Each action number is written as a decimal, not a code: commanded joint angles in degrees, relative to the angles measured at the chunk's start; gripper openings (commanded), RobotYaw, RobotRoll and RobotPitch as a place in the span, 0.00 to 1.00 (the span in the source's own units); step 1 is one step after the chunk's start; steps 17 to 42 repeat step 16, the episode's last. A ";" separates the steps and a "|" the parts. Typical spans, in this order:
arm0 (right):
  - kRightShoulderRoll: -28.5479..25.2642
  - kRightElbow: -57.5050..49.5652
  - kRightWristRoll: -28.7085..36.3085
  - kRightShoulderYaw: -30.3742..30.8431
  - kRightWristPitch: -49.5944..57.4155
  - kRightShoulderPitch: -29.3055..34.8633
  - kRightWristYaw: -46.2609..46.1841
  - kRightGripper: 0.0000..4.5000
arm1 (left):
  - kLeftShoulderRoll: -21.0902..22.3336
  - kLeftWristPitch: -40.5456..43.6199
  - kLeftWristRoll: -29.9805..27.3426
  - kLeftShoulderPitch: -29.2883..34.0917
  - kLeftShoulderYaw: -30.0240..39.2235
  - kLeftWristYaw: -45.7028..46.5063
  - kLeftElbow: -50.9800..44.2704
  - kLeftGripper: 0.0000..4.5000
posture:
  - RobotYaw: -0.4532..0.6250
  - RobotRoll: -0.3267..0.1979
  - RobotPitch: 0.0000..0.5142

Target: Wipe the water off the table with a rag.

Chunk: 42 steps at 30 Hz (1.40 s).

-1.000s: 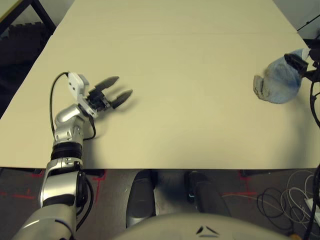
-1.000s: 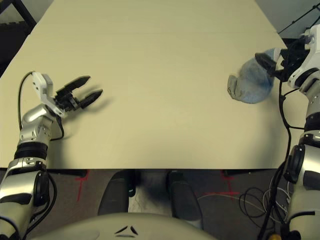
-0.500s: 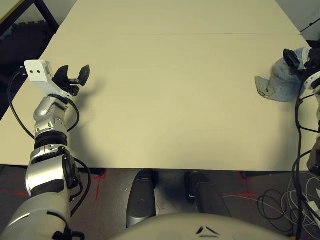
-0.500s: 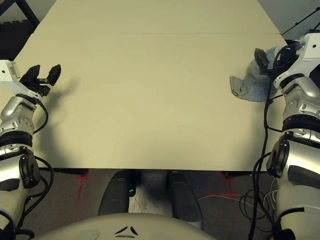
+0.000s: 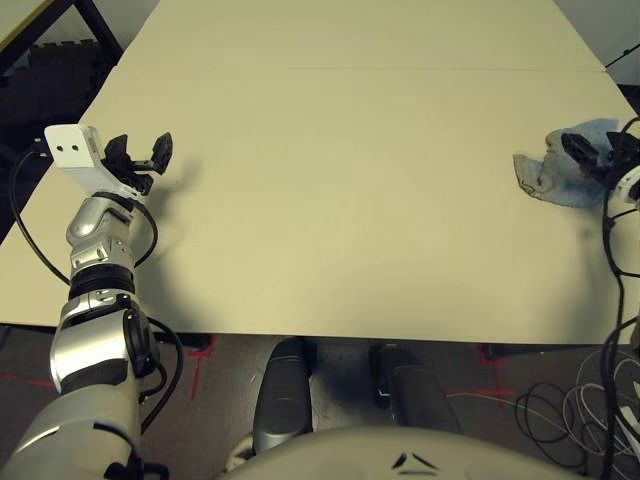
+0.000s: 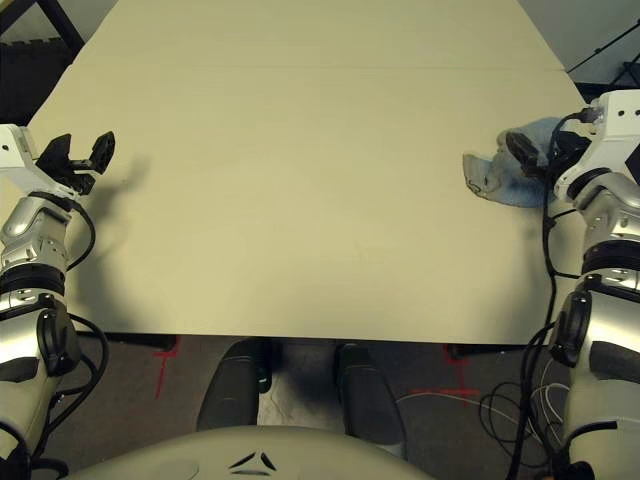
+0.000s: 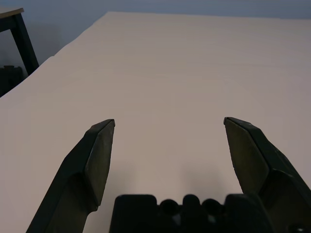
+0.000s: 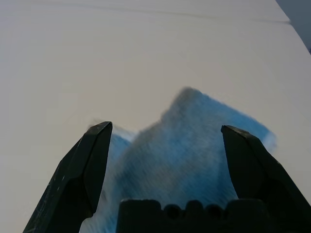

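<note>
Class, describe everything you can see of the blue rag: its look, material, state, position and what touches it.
The rag is a pale blue cloth with a fuzzy, towel-like surface, bunched into a loose, rumpled heap rather than spread flat. It lies on the cream table near the robot's right-hand edge. The right gripper stands open with the rag between its fingers, not clamped. Whether the fingers touch the cloth cannot be told.

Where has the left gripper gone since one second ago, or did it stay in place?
Yes, it moved. The left gripper has pulled back from further in on the table to the table's left edge, and is open.
</note>
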 commanded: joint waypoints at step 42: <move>5.38 -4.45 2.78 -4.23 -8.67 0.86 -4.61 0.99 | 0.29 -2.28 1.75 -0.74 -0.17 0.28 3.23 1.00 | 0.59 0.62 0.34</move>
